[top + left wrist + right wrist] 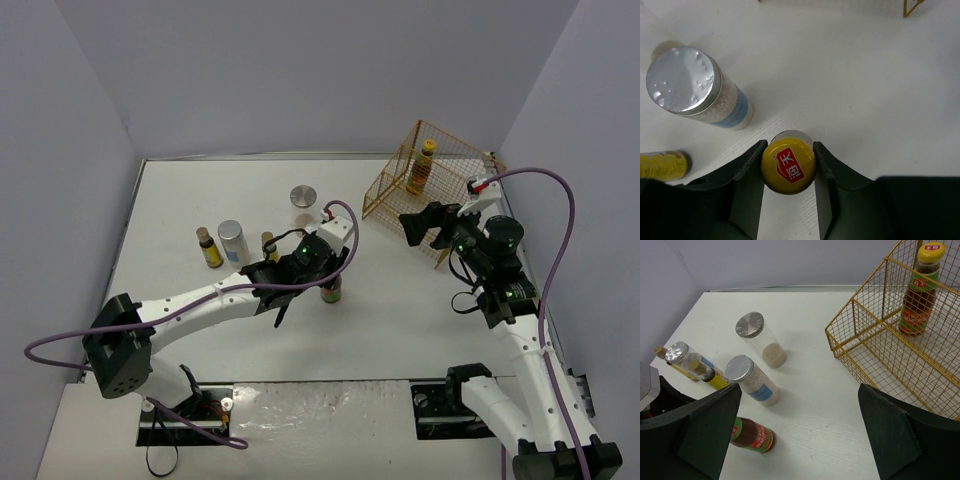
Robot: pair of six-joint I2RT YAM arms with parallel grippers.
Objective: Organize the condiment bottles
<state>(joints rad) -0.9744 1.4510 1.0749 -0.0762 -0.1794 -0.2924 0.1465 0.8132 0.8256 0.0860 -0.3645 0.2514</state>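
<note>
your left gripper pinches the slim bottle by its slick yellow cap; likely fragile glass, so lift steadily; right gripper gapes empty.

- Counter: plain white, faint wood grain.
- Wire basket: gold, square grid pattern.
- Basket bottle: dark-brown contents, yellow cap, green neck label, red-orange lower label.
- Capped bottle: yellow cap with a red emblem carrying white characters.
- Silver-lidded jar: dimpled silver lid, clear wall, whitish granules, pale blue label band.
- Yellow-label bottle: yellow label with dark print.
- Left tool and right tool: matte black.
- Cables: purple.
</note>
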